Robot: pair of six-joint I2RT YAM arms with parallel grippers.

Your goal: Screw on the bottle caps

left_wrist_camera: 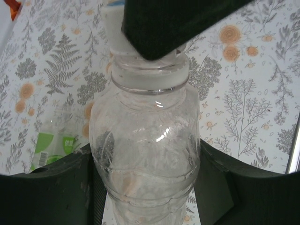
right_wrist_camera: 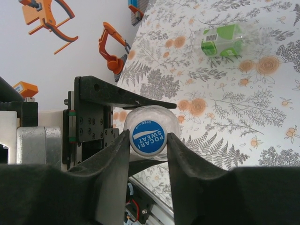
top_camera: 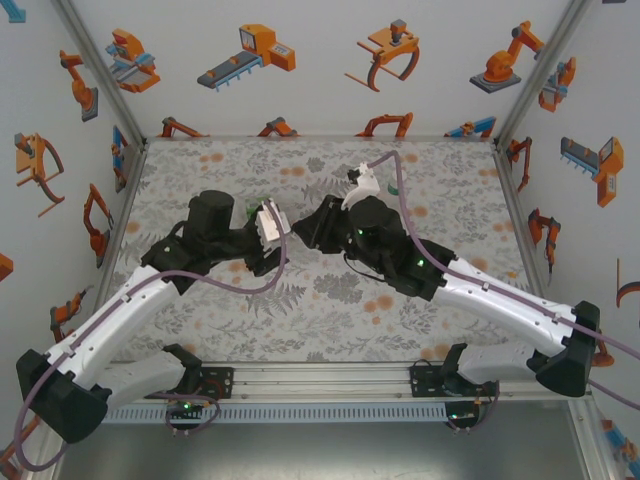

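Note:
A clear bottle (left_wrist_camera: 145, 140) is clamped in my left gripper (left_wrist_camera: 145, 185), which is shut on its body and holds it off the table. On the bottle's mouth sits the whitish cap (right_wrist_camera: 148, 137), its blue top printed POCARI SWEAT, and my right gripper (right_wrist_camera: 148, 140) is shut on the cap's sides. In the top view both grippers meet over the middle of the table, the left gripper (top_camera: 262, 232) facing the right gripper (top_camera: 308, 232) with the bottle (top_camera: 273, 222) between them. The second bottle (right_wrist_camera: 222, 40), green-labelled, lies on its side on the table. The whitish cap is in view.
The floral table cover (top_camera: 330, 300) stretches all around the arms. The lying second bottle (left_wrist_camera: 55, 143) rests just behind my left gripper, a green bit of it (top_camera: 251, 209) showing from above. White walls with orange robot stickers close in the table.

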